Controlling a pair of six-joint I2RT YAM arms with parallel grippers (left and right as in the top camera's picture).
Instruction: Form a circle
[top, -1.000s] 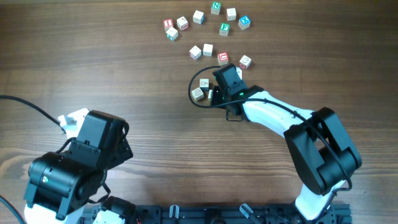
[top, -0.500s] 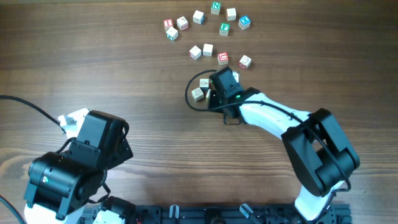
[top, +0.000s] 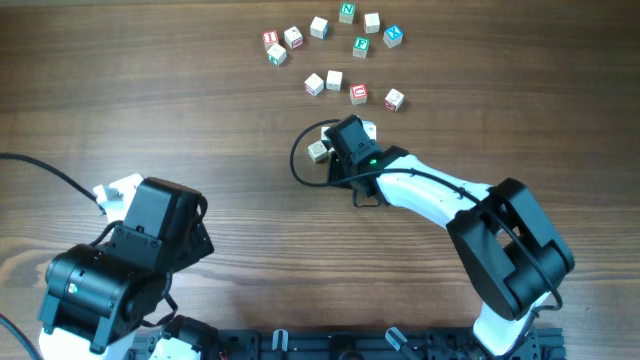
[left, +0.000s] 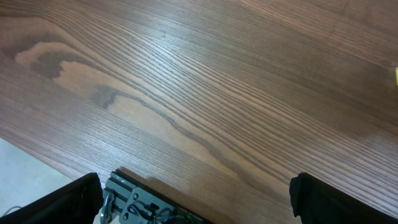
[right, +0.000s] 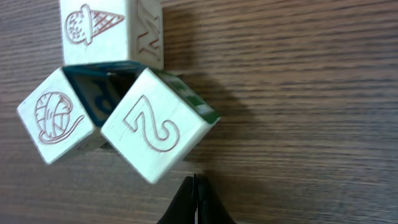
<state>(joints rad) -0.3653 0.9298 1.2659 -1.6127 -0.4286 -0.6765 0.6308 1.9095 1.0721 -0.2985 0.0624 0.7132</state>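
Wood table (top: 200, 100) — twelve spread cubes (top: 334, 79), three clustered cubes (right: 118, 93)

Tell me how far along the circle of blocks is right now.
Done: a loose arc of lettered cubes sits at the top, though gaps remain and no ring is closed. In hand: the right end effector, shut and holding nothing, is nudging a cluster of three cubes below the arc. Left: bring that cluster and the stray inner cubes into line. The left end effector is open, away from the blocks.

"2" and "M" on cubes (right: 155, 124)
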